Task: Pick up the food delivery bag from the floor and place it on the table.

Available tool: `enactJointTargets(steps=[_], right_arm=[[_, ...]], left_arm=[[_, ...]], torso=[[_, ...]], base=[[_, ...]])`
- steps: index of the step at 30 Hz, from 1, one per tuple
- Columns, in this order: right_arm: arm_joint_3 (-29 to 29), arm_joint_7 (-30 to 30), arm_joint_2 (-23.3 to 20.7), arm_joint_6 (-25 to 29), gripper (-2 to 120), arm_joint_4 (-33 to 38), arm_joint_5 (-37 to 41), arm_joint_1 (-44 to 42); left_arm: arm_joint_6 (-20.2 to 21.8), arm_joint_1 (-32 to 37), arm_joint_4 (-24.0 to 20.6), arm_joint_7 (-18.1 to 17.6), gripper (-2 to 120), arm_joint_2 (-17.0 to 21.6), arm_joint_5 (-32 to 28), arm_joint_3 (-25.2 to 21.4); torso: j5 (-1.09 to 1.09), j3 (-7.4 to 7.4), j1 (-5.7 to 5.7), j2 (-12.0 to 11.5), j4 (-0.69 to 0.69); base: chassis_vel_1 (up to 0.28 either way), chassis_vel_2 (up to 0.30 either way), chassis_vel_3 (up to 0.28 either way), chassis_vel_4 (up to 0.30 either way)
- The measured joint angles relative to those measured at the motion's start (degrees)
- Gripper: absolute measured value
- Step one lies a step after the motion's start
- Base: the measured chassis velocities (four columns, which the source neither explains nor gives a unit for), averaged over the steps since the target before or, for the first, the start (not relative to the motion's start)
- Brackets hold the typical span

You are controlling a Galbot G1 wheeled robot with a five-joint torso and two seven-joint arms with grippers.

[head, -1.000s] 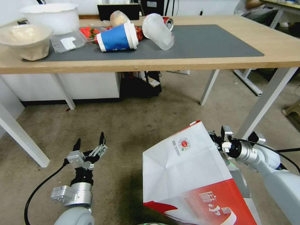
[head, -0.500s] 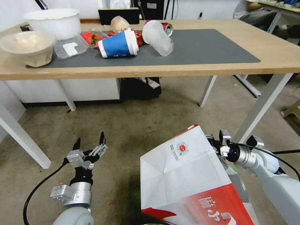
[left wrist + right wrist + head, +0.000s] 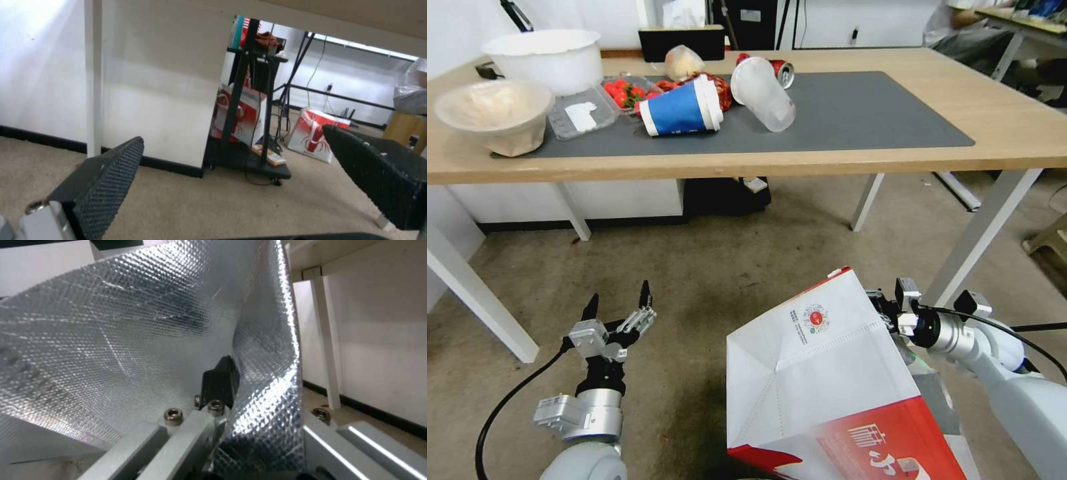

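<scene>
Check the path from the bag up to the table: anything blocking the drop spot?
The right gripper is shut on the bag, tilted above the carpet. The table's right half, mat included, is bare. The cups, bowls and strawberries crowd the left. The left gripper hangs open, apart.

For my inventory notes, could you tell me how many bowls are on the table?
2: a beige bowl at the table's left end, and a white bowl just behind it. Clutter could hide others.

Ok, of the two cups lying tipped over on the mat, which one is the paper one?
The blue cup with the white rim, left of the other. The other is a clear frosted plastic cup, leaning toward the red can.
</scene>
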Motion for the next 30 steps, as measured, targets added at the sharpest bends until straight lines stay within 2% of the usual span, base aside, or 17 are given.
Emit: enactJointTargets(steps=[30], right_arm=[[0.2,0.0,0.1,0.1,0,0.7,-0.4,-0.6]], left_arm=[[0.6,0.2,-0.3,-0.5,100,0.3,0.6,-0.1]], torso=[[0.00,5.27,1.80,7.0,0.00]], base=[[0.000,0.000,0.000,0.000]])
